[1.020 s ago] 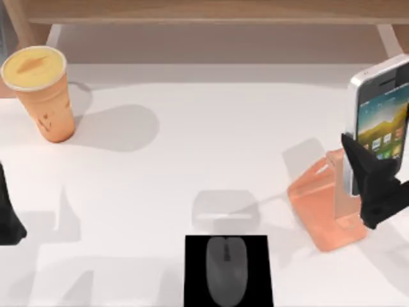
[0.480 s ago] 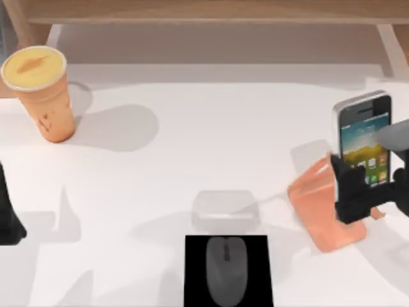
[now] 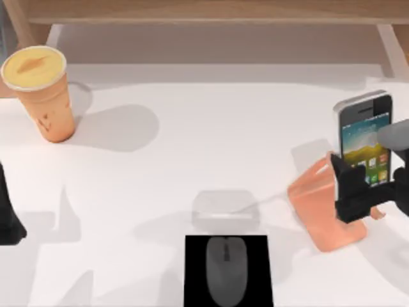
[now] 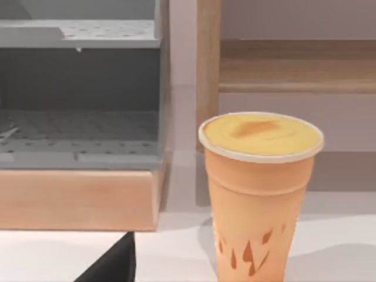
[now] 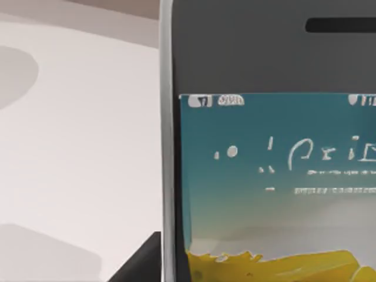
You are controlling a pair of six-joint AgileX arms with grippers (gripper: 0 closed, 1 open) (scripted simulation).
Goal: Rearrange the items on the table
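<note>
At the top view's right side, the right gripper clasps the lower part of the smartphone, its dark fingers set against the phone's edges and drawn in to the phone's width. The phone stands upright with its icon screen facing the camera, its lower end at the salmon-orange phone stand; whether it rests in the stand cannot be told. The right wrist view sees the phone's screen and silver edge from close by, with white table beside it. The left gripper sits parked at the table's left edge; how far its fingers are apart cannot be told. Its wrist view faces the orange cup, upright with its yellow lid on, which the top view places at the far left corner. The mouse lies on the black pad at the near edge.
</note>
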